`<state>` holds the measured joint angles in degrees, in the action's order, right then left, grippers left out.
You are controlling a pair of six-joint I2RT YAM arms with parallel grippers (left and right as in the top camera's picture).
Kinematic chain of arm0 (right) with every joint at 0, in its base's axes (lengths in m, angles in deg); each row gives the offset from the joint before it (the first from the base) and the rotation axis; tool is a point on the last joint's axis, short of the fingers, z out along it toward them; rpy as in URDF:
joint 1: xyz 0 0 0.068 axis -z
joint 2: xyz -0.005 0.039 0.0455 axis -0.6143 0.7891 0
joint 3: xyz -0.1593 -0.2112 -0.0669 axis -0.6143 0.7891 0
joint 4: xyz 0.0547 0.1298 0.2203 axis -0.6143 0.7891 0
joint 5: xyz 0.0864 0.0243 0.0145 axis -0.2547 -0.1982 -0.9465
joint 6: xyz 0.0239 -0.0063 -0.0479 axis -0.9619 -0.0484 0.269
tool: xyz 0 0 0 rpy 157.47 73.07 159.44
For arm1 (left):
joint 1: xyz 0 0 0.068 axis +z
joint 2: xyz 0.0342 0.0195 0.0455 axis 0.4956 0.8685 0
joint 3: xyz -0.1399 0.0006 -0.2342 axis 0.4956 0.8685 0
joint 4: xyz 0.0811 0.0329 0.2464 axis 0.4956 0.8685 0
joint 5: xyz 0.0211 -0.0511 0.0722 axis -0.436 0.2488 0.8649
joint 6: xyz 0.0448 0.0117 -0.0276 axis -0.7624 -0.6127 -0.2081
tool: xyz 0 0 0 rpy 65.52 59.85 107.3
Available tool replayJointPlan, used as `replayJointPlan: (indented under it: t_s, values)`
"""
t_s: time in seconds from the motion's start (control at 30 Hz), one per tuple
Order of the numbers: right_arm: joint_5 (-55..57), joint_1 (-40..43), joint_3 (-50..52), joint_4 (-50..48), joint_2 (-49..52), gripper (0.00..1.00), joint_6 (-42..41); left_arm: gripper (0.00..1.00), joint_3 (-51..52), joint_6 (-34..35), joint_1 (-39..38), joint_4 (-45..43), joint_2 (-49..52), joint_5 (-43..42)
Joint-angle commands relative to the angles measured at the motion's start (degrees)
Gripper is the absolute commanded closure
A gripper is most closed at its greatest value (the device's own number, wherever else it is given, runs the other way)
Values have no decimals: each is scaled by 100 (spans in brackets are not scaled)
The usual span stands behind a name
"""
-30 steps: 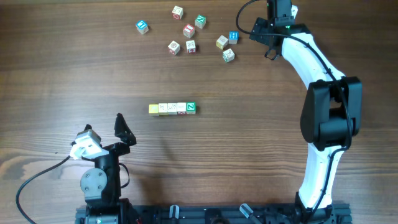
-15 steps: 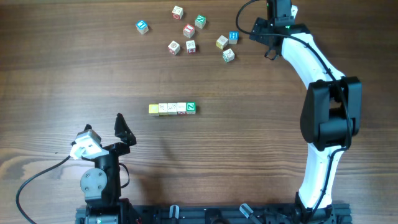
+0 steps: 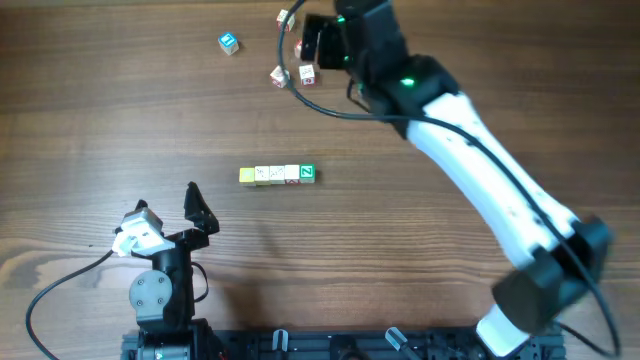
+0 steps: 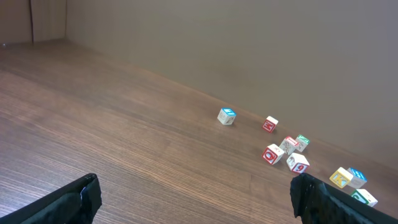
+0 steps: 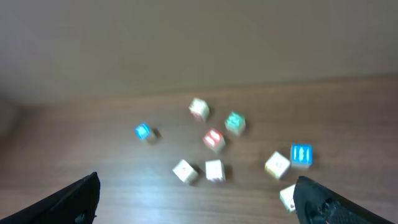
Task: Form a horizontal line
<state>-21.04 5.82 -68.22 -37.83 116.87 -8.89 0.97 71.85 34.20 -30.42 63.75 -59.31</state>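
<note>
The horizontal line (image 3: 277, 174) is a straight row of touching cubes at mid-table, with a yellow one at the left end, cream ones between and a green-faced one at the right end. My left gripper (image 3: 165, 208) is open and empty near the front left, well short of the row, and its wrist view (image 4: 199, 198) shows loose cubes far off between the jaws. My right gripper (image 3: 325, 42) hangs over the loose cubes at the far edge. It is open and empty in its blurred wrist view (image 5: 198, 199). The row is out of both wrist views.
Loose cubes lie at the far edge: two blue-faced ones (image 3: 229, 42) (image 5: 143, 132) (image 4: 227, 116), two cream ones (image 3: 279, 75) (image 5: 185, 171) and red-faced ones (image 5: 213, 139) (image 4: 270, 124). The right arm (image 3: 480, 170) crosses the table's right half and hides several cubes from overhead.
The right arm has swung left from the far right corner and now hangs over the loose cubes, covering several. The left arm and the row have not moved.
</note>
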Motion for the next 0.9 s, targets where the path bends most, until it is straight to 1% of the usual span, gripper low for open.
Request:
replayJointPlan:
  t_s: [0.0, 0.1, 0.2, 0.3, 0.4, 0.47, 0.53, 0.57, 0.67, 0.77, 0.87]
  values:
    - [52, 22, -17, -17, -1008, 0, 61, 0, 2, -118, -15, 20, -13, 98]
    - [52, 26, -17, -15, -1958, 0, 57, 0, 2, -118, -15, 20, -13, 98]
    - [55, 26, -17, -15, -2627, 0, 59, 0, 2, -118, -15, 20, -13, 98]
    - [55, 26, -17, -15, -2881, 0, 59, 0, 2, -118, -15, 20, -13, 98]
    - [52, 26, -17, 96, -2778, 0, 57, 0, 2, -116, -15, 20, -13, 98]
    - [55, 26, -17, 551, -2583, 0, 55, 0, 2, -118, -15, 20, -13, 98]
    - [52, 26, -17, 1458, -2363, 0, 57, 0, 2, -118, -15, 20, -13, 98]
    - [52, 26, -17, 2090, -2275, 0, 57, 0, 2, -116, -15, 20, -13, 98]
    - [52, 26, -17, 3064, -2225, 0, 57, 0, 2, -118, -15, 20, -13, 98]
    - [52, 26, -17, 3722, -2177, 0, 57, 0, 2, -118, -15, 20, -13, 98]
    - [52, 26, -17, 3869, -2177, 0, 57, 0, 2, -118, -15, 20, -13, 96]
